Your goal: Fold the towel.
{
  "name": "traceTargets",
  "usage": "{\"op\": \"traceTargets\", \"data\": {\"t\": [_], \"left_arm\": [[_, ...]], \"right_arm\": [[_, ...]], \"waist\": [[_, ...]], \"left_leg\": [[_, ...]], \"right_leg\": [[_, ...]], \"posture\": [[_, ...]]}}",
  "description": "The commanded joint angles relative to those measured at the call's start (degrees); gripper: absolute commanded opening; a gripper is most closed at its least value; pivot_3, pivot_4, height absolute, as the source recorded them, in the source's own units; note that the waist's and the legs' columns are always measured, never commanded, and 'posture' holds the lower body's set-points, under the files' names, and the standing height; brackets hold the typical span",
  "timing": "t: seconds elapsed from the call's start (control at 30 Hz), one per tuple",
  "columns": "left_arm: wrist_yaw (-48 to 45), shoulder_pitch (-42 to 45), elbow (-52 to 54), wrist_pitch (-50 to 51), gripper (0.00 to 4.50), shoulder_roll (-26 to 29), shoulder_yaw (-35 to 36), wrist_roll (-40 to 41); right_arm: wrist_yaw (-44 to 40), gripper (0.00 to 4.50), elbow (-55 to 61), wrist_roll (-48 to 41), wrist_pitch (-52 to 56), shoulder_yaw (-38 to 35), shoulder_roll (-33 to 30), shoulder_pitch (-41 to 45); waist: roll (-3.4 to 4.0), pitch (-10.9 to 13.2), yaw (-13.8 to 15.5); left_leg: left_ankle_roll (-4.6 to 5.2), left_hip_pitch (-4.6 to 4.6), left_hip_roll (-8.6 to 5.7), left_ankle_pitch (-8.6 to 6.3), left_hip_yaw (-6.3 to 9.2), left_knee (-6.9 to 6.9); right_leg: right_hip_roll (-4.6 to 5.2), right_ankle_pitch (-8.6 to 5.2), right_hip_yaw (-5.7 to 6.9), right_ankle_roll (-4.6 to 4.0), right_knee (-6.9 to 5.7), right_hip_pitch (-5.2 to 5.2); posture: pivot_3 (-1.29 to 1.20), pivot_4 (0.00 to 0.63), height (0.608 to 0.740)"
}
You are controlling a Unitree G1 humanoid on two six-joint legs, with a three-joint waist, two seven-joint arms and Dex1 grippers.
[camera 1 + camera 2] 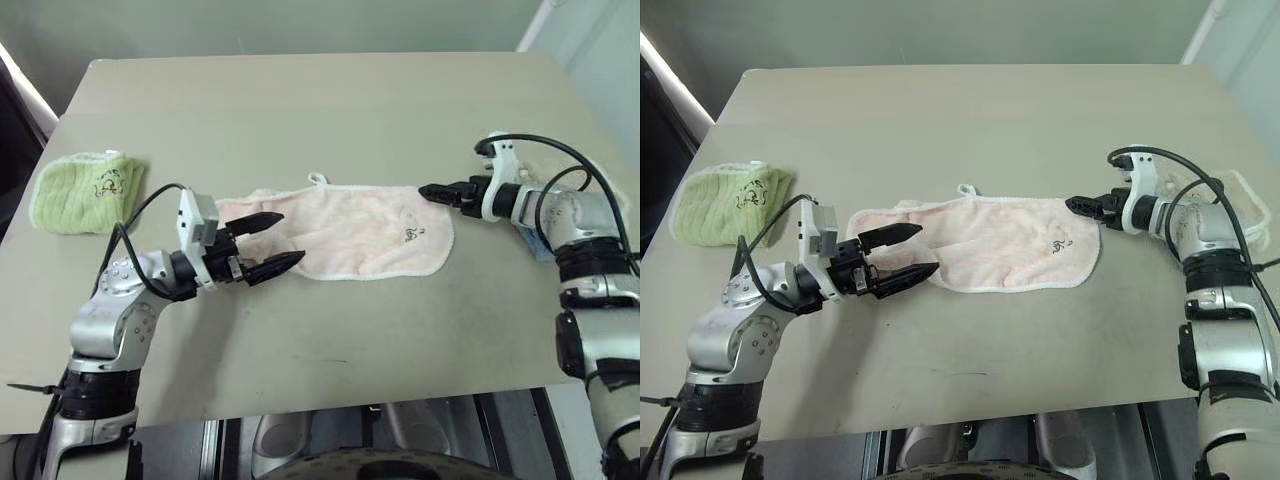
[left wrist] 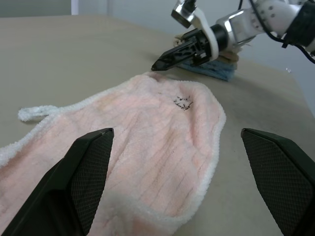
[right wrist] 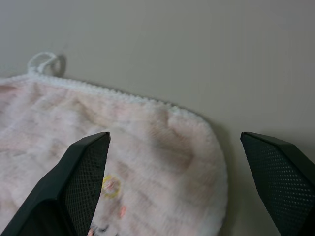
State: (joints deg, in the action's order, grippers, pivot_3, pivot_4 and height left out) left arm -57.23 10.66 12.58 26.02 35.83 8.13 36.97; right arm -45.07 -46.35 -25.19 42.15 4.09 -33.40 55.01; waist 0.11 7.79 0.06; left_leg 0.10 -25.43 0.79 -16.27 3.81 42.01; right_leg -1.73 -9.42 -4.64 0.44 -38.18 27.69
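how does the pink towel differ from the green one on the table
The pink towel lies spread flat in the middle of the table; the green towel sits folded at the table's left edge. The pink towel covers far more surface than the green one. Both are terry with a small dark embroidered mark.

The towel point(image 1: 345, 235) is lying spread flat in the middle of the table point(image 1: 320, 100), with the left gripper point(image 1: 272, 243) sitting over its left end and the right gripper point(image 1: 428, 190) hanging at its far right corner. 1 folded towel point(image 1: 87, 190) is resting well apart at the table's left edge, and 2 stacked towels point(image 1: 1240, 200) are lying at the right edge behind the right arm.
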Motion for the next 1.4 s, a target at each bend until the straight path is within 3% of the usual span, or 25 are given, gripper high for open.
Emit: {"op": "traceTargets", "data": {"t": [0.03,0.13,0.27,0.53,0.67,1.0,1.4], "left_arm": [[0.6,-0.5,2.9,-1.0,4.47,0.0,0.3,-0.1],[0.9,-1.5,4.0,-1.1,4.47,0.4,0.5,-0.4],[1.6,-2.6,5.2,-0.8,4.47,0.7,1.1,0.0],[2.0,-2.7,5.2,-1.5,4.47,0.7,1.0,-0.4],[1.8,-2.4,4.9,-1.7,4.47,0.3,0.4,-0.6],[0.3,-1.2,2.6,-3.1,4.47,0.1,-0.6,-2.0],[0.9,-1.7,3.3,-3.3,4.47,0.3,-0.3,-2.4]], "right_arm": [[-6.2,4.5,-7.3,4.4,-5.2,0.5,0.4,3.9],[-13.0,4.5,-9.8,6.5,-6.0,1.5,0.7,5.2],[-22.5,4.5,-5.0,7.3,-3.6,3.0,0.6,4.3],[-24.2,4.5,5.6,6.0,-5.9,-1.1,-0.5,1.1],[-27.2,4.5,15.0,4.4,0.7,-0.5,-2.6,-2.1],[-22.2,4.5,13.3,7.5,-2.3,-0.5,0.0,-4.6],[-13.7,4.5,-4.3,11.0,-12.4,-4.5,1.5,2.4]], "waist": [[0.0,0.0,0.0],[0.0,0.0,0.0],[0.0,0.0,-0.2],[0.0,0.0,-0.3],[0.0,0.0,-0.2],[0.0,0.0,-0.6],[0.0,0.0,-0.5]], "left_leg": [[-0.01,-0.03,0.01,0.0,0.0,0.0],[-0.02,-0.06,0.03,0.01,0.0,0.0],[-0.07,-0.06,0.04,0.03,-0.02,0.0],[-0.18,-0.02,0.05,0.21,-0.02,0.05],[-0.24,0.01,0.05,0.33,-0.02,0.06],[-0.29,0.42,0.05,0.38,-0.03,0.06],[-0.29,0.39,0.06,0.37,-0.02,0.01]], "right_leg": [[0.0,0.01,0.01,-0.02,-0.01,0.03],[0.0,0.01,0.04,-0.06,-0.01,0.04],[0.0,0.0,0.05,-0.13,-0.03,0.05],[0.0,0.07,0.07,-0.26,-0.28,0.06],[0.0,0.06,0.07,-0.33,-0.47,0.08],[0.0,-0.02,0.06,-0.46,-0.78,-0.12],[0.0,-0.05,0.06,-0.48,-0.77,-0.08]], "posture": [[0.0,0.15,0.703],[0.0,0.15,0.703],[0.0,0.15,0.703],[0.0,0.15,0.703],[0.0,0.15,0.703],[0.0,0.15,0.703],[0.0,0.15,0.703]]}}
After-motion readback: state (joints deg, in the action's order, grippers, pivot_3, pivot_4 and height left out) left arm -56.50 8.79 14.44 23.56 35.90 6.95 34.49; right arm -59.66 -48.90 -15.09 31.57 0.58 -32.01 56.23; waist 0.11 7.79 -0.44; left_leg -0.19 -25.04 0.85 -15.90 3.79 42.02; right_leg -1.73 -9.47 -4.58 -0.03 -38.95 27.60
